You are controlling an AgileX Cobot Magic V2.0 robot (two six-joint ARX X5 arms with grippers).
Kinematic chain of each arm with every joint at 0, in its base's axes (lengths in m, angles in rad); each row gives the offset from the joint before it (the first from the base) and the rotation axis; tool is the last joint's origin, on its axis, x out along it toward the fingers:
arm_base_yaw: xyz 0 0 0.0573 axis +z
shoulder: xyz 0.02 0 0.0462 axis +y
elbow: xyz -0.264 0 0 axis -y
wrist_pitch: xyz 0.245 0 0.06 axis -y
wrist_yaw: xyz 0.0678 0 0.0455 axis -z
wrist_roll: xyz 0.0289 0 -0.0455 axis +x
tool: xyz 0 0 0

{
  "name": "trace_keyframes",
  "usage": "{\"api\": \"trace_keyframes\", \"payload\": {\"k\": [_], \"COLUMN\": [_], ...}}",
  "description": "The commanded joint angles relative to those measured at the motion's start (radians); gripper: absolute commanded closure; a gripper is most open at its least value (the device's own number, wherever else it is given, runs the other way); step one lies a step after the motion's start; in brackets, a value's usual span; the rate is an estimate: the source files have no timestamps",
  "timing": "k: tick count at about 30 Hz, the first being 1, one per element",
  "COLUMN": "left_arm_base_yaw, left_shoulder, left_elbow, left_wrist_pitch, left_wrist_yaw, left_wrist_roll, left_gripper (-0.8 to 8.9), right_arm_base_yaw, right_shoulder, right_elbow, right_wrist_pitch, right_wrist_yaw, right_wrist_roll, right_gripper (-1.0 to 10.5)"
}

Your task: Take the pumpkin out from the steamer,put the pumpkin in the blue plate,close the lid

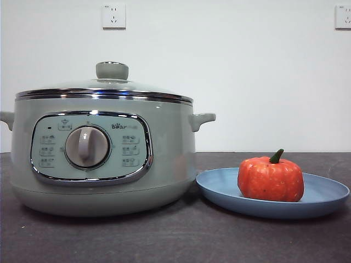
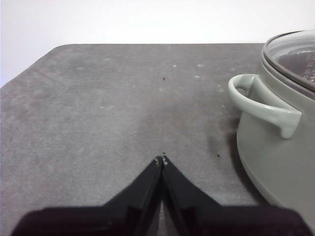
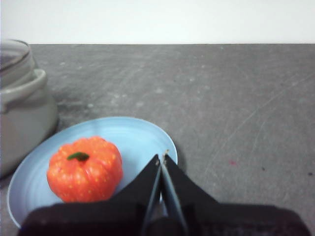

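The pumpkin [image 1: 270, 178] sits upright in the blue plate [image 1: 323, 196], to the right of the steamer [image 1: 164, 159]. The lid [image 1: 112, 71] rests closed on the steamer. In the right wrist view the pumpkin [image 3: 84, 168] lies in the blue plate [image 3: 138, 137], and my right gripper [image 3: 162, 158] is shut and empty in the air, held back from the pumpkin and plate. My left gripper [image 2: 161, 160] is shut and empty above the bare table, apart from the steamer [image 2: 275, 157], whose side handle [image 2: 263, 103] and lid [image 2: 293, 54] show. Neither gripper shows in the front view.
The dark grey table [image 1: 175, 241] carries the steamer and plate. A white wall with two outlets [image 1: 114, 16] stands behind. The steamer's handle [image 3: 22, 88] shows beside the plate in the right wrist view.
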Motion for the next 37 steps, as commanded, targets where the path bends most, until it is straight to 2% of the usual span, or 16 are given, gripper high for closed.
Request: {"api": "trace_keyframes", "payload": {"k": [1,8,13,37], "left_arm_base_yaw": [0.003,0.003,0.003,0.003], "left_shoulder": [-0.001,-0.001,-0.001,-0.001], "left_elbow": [-0.015,-0.015,-0.015,-0.015], "left_wrist_pitch": [0.004,0.004,0.004,0.004], "left_wrist_yaw": [-0.003,-0.003,-0.003,-0.003], "left_wrist_roll": [-0.01,-0.01,-0.01,-0.01], "left_gripper": [8.17,8.17,8.17,8.17], "right_arm_base_yaw": [-0.003,-0.003,-0.003,-0.003], "right_shoulder": [-0.022,-0.035,-0.035,-0.032], "right_elbow": [-0.031,-0.041,-0.041,-0.041], "right_wrist_pitch": [0.013,0.013,0.014,0.019], "right_wrist_yaw": [0.007,0.01,0.006,0.006], "right_wrist_roll": [-0.013,-0.065,-0.039,-0.041], "right_gripper": [9.6,9.6,9.6,9.6]}}
